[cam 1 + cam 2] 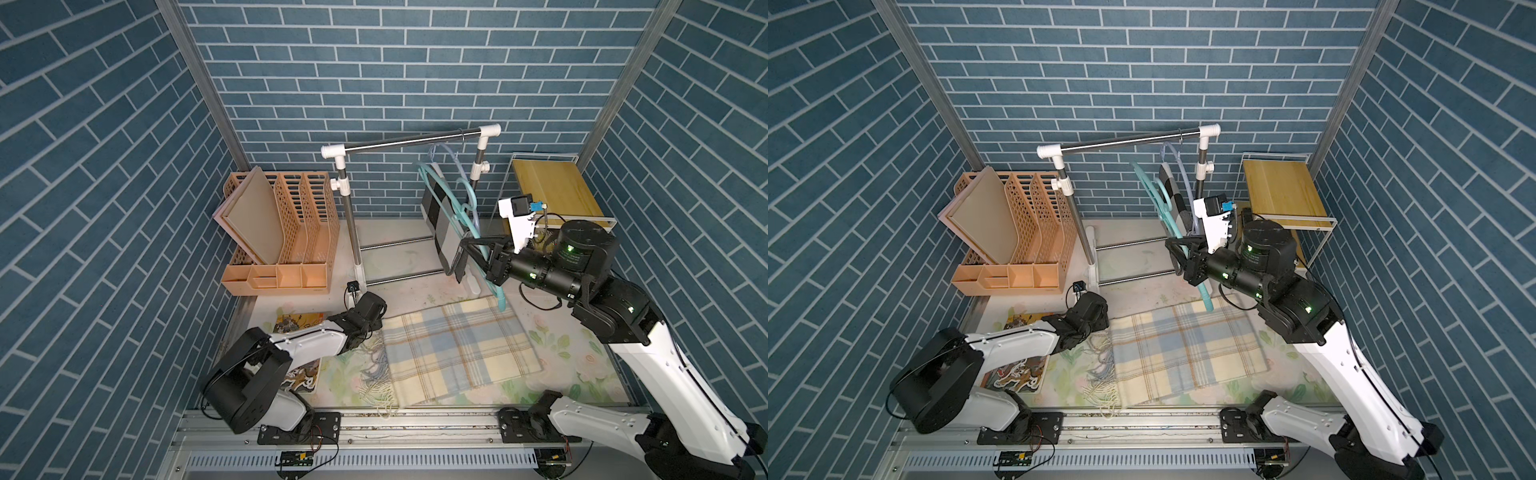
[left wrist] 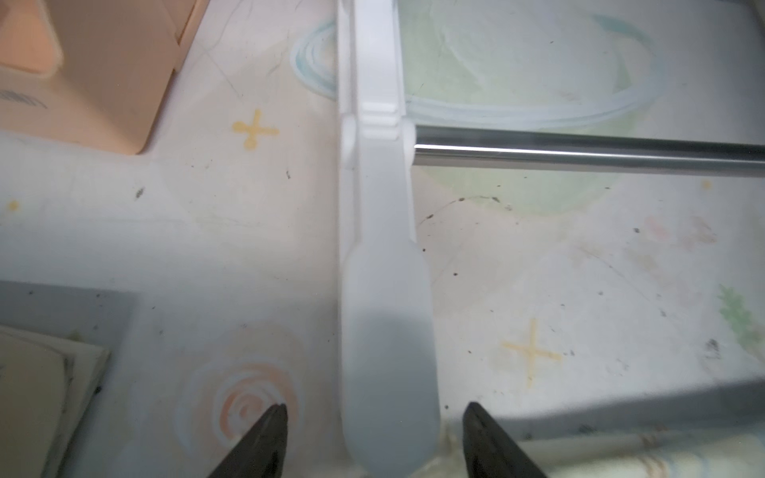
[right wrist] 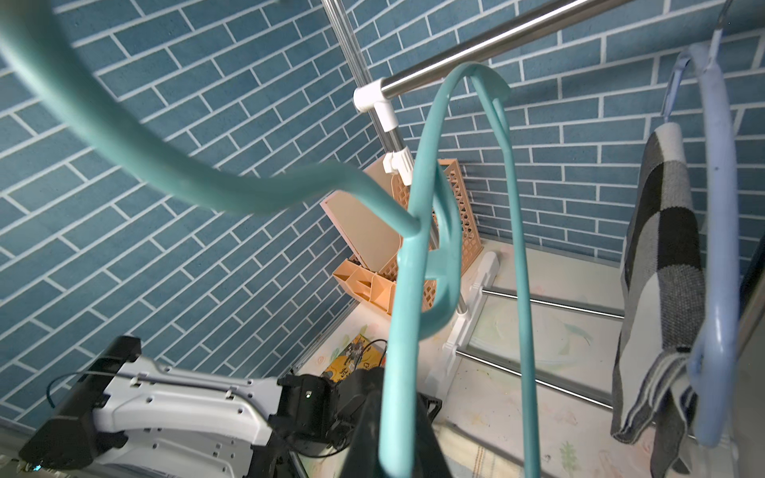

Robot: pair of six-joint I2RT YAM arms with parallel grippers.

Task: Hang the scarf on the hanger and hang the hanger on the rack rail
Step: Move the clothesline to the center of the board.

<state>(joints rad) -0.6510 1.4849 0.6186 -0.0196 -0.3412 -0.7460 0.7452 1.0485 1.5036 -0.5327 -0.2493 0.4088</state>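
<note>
While the right gripper (image 1: 467, 246) is clamped on the teal hanger (image 1: 500, 298), the left gripper (image 2: 374, 414) hangs low over the far left corner of the plaid scarf (image 1: 457, 345). Its jaws are partly apart, with a white foot of the rack visible between them. Beyond its two black fingertips (image 2: 269, 438) the left wrist view shows a steel tube of the rack (image 2: 385, 289) and the mat.

Count: two grippers, two hangers, two scarves, one rack, one organiser, one shelf.

Plaid scarf: soft woven cloth in pale yellow and blue, folded to a flat rectangle. It lies on the floral mat (image 1: 582, 361) at near centre, with loose fringe along its left edge. It is on no hanger.

Checked scarf (image 3: 662, 248): knit, in black, grey and white blocks. It is draped over the pale blue hanger (image 3: 718, 207), which hangs at the right end of the rail.

Teal hanger: thin curved plastic, held tilted below the rail and just beside the checked scarf. Its lower end is above the plaid scarf's far right corner.

Rack: shiny steel tubes with white plastic joints and feet, at far centre.

Organiser (image 1: 299, 232): peach plastic with perforated dividers and small front compartments, at far left. Flat beige boards (image 1: 253, 216) lean in it.

Shelf (image 1: 552, 187): a wood top on a thin white wire frame, at far right — just behind the right wrist.
</note>
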